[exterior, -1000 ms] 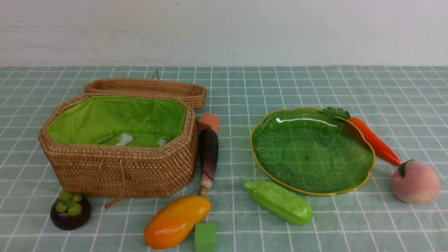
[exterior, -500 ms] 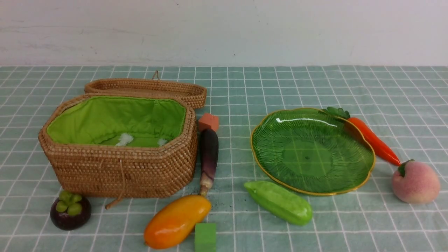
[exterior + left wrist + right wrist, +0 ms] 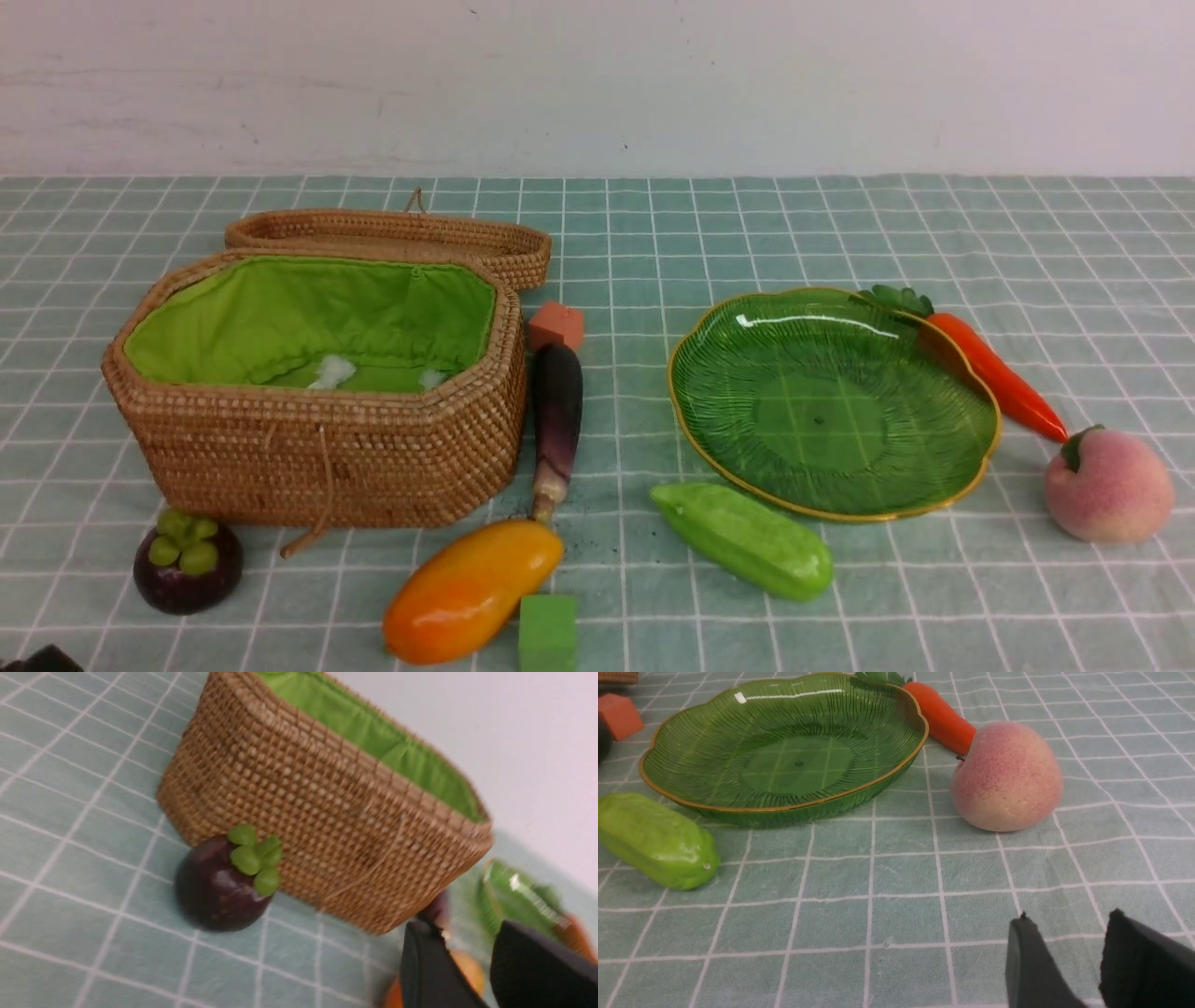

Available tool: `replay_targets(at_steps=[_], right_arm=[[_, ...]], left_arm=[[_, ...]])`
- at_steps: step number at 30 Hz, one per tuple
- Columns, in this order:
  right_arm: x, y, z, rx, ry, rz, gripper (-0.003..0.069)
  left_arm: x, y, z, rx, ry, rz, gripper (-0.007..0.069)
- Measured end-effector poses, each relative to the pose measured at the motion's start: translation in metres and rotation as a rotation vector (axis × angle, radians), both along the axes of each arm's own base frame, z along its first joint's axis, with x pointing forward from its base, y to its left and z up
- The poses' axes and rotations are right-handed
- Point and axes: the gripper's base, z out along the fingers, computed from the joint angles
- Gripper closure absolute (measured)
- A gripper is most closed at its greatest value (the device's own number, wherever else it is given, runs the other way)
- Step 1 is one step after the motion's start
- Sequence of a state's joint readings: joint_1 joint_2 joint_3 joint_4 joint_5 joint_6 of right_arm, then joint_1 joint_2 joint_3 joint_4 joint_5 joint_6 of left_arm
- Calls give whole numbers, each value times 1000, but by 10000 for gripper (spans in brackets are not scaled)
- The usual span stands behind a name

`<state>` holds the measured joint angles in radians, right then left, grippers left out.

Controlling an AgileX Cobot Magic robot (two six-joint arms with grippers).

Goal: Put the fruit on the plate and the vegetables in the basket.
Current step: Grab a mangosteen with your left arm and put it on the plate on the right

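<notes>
The wicker basket [image 3: 327, 457] stands open at the left, its green lining bare. The green plate [image 3: 976, 467] sits empty at the right. Mangosteen [image 3: 187, 560] and mango [image 3: 471, 588] lie in front of the basket, and the eggplant [image 3: 557, 420] lies beside it. The gourd [image 3: 744, 539] lies before the plate, with carrot [image 3: 994, 373] and peach [image 3: 1108, 485] to its right. My left gripper [image 3: 472, 933] is open and empty, hovering near the mangosteen [image 3: 210, 891]. My right gripper [image 3: 1069, 924] is open over bare cloth, short of the peach [image 3: 1008, 779].
An orange-red cube [image 3: 556, 325] sits behind the eggplant. A green cube [image 3: 548, 633] sits by the mango's right side. The basket's lid [image 3: 401, 233] lies behind it. A green checked cloth [image 3: 840, 233] covers the table up to a white wall.
A dark piece of my left arm has come into the bottom left corner of the front view. None of the objects has moved.
</notes>
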<state>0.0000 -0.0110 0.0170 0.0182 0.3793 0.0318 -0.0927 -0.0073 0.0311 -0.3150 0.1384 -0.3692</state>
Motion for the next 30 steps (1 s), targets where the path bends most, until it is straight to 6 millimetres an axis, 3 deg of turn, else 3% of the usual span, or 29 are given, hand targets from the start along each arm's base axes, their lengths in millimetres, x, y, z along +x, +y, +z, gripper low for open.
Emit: replay_targets(at_steps=[4, 9, 12, 14, 16, 17, 18, 19, 22, 28, 30], right_arm=[[0, 0, 0, 0, 0, 0, 419], [0, 0, 0, 0, 0, 0, 419], [0, 0, 0, -1, -1, 0, 419], [1, -1, 1, -21, -19, -1, 419], [1, -1, 1, -9, -35, -5, 419], [2, 1, 4, 89, -67, -18, 419], [2, 1, 5, 114, -77, -22, 419], [3, 2, 8, 249, -114, -36, 419], [4, 3, 16, 503, -187, -64, 419], [2, 7, 25, 643, -163, -56, 454], [-5, 14, 51, 616, -66, 35, 496]], left_arm=[[0, 1, 6, -170, -45, 19, 414], [0, 3, 10, -250, -83, 35, 428], [-1, 1, 13, -246, -54, 13, 514], [-4, -2, 29, -202, -58, -18, 620], [-6, -3, 37, -167, -64, -32, 638], [-12, -5, 52, -106, -57, -67, 638], [-12, -5, 54, -101, -65, -67, 638], [-17, -8, 66, -61, -35, -100, 638], [-15, -13, 76, 8, 137, -164, 638], [2, -16, 81, 195, 444, -237, 638], [15, -17, 82, 259, 551, -271, 638]])
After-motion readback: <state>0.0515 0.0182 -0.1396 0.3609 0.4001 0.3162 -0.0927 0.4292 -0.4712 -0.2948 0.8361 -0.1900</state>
